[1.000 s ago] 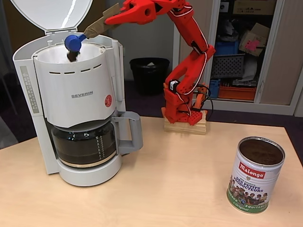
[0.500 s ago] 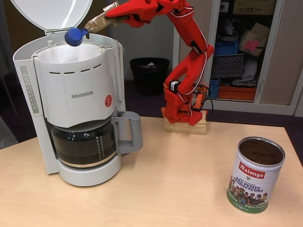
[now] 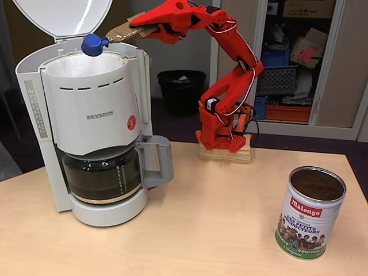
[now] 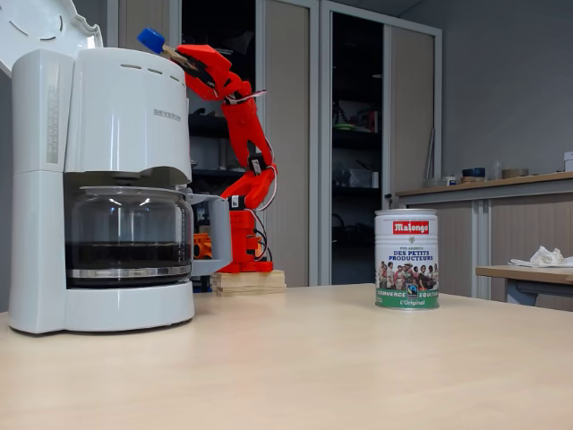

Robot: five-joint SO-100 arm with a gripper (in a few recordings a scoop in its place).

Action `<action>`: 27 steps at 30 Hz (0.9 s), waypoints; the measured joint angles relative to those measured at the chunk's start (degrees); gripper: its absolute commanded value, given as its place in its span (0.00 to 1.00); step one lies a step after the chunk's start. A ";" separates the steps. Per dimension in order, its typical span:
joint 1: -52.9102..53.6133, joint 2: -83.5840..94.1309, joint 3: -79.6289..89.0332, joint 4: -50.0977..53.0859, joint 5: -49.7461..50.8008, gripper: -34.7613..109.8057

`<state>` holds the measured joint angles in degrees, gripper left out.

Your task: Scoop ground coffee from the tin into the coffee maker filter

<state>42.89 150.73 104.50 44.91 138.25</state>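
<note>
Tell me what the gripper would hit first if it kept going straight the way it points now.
The gripper points left and about level, holding the blue scoop above the filter basket. Straight on, the scoop would probably meet the raised lid or the basket's far rim; depth is unclear.

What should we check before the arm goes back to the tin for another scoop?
1. Scoop clear of the basket: ok, it sits above the rim in both fixed views.
2. Pincer shut on the scoop handle: ok, the taped handle runs into it.
3. Scoop emptied: cannot tell, the bowl's inside is hidden.
4. Tin upright and open: ok, lid off, coffee visible inside.
5. Path from the machine to the tin: ok, bare table between them.
6. Machine lid up: ok, it stands open behind the basket.
</note>
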 measured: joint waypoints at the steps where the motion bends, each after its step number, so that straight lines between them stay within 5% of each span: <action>1: 0.53 0.44 0.35 -1.05 1.49 0.24; 14: 2.64 0.88 1.49 -5.89 5.54 0.24; 19: 3.69 -1.49 -2.37 -5.19 -14.15 0.24; 27: -2.64 -1.14 -10.90 2.20 -63.81 0.24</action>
<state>40.25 149.59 93.60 47.11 74.44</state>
